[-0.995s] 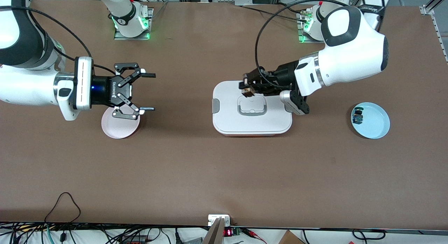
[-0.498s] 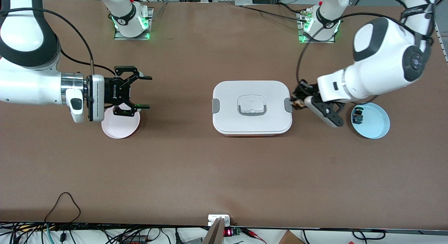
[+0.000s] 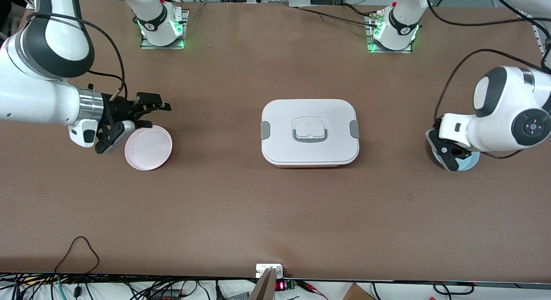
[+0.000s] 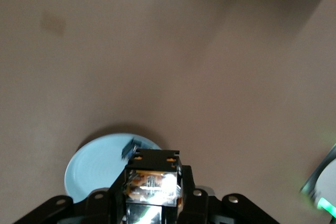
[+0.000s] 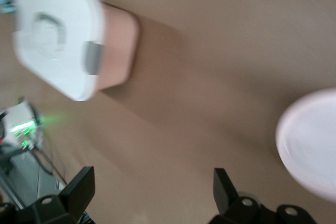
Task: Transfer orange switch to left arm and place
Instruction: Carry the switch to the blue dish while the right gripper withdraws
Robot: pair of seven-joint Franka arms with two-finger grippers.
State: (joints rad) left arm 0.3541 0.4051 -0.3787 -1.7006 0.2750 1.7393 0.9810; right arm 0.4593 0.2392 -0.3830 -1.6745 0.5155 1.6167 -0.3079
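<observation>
My left gripper [image 4: 153, 195] is shut on the orange switch [image 4: 152, 174], a small block with clear and orange-gold faces. It holds it above the light blue plate [image 4: 94, 166]. In the front view the left arm's wrist covers most of that plate [image 3: 472, 162] and the gripper hides the switch. My right gripper [image 3: 153, 113] is open and empty, high above the table, past the pink plate's [image 3: 148, 148] edge farther from the front camera; its jaws [image 5: 151, 192] stand wide apart. The white lidded box [image 3: 310, 132] stands at mid-table between the two arms, and also shows in the right wrist view [image 5: 58, 40].
A small blue and green switch [image 4: 131, 148] lies on the blue plate. The pink plate [image 5: 310, 140] is empty. Both arm bases stand along the table's edge farthest from the front camera. Cables run along the edge nearest it.
My left arm has swung away from over the box to over the blue plate, with the switch still in its gripper. My right gripper has drawn back and turned, staying open.
</observation>
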